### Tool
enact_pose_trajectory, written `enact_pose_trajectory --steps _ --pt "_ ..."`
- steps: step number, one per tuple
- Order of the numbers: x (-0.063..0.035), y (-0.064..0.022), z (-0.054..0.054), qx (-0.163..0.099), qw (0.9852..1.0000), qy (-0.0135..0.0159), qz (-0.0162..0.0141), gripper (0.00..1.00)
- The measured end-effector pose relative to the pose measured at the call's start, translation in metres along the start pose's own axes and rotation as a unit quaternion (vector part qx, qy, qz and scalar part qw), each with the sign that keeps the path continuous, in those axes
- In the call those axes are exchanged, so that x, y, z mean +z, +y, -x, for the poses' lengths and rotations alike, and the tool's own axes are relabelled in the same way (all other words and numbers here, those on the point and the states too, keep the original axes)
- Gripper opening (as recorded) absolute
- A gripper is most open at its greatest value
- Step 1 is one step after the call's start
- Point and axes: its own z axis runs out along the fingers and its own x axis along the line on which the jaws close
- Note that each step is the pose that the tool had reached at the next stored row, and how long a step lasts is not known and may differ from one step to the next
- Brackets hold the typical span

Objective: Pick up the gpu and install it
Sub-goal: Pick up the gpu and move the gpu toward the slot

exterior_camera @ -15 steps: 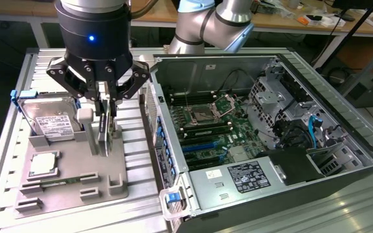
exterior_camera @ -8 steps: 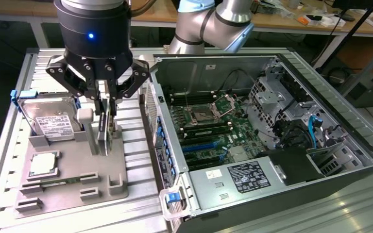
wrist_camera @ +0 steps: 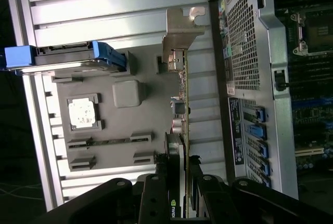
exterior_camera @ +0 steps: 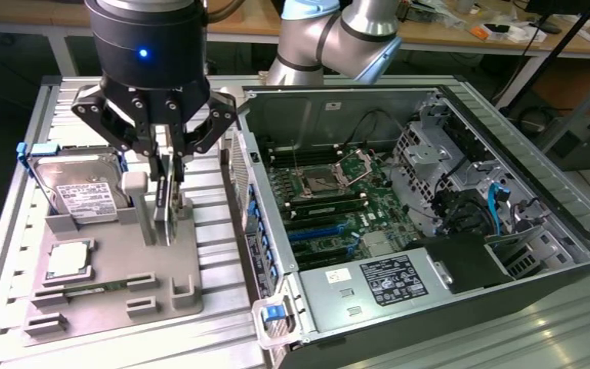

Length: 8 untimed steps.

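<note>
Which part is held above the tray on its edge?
The gpu, in the gripper. It stands on edge; the hard drive and memory stick do too, and only the chip lies flat.

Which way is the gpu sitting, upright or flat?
Upright, on edge: the gpu is held above the gray tray, outside the case, with the jaws closed on it.

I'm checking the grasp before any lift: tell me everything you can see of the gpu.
The gpu is a thin, dark card standing on its long edge, seen edge-on in the wrist view with small components along its face. A silver metal bracket caps one end. It stands over the grey holder tray, beside the open computer case. The gripper clasps it from above, one finger on each face.
</note>
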Motion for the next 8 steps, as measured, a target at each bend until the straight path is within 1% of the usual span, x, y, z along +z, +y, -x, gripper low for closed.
enact_pose_trajectory --steps 8 --pt "-0.0049 -0.0001 0.0000 0.001 1.0000 -0.0001 -0.0011 0.27"
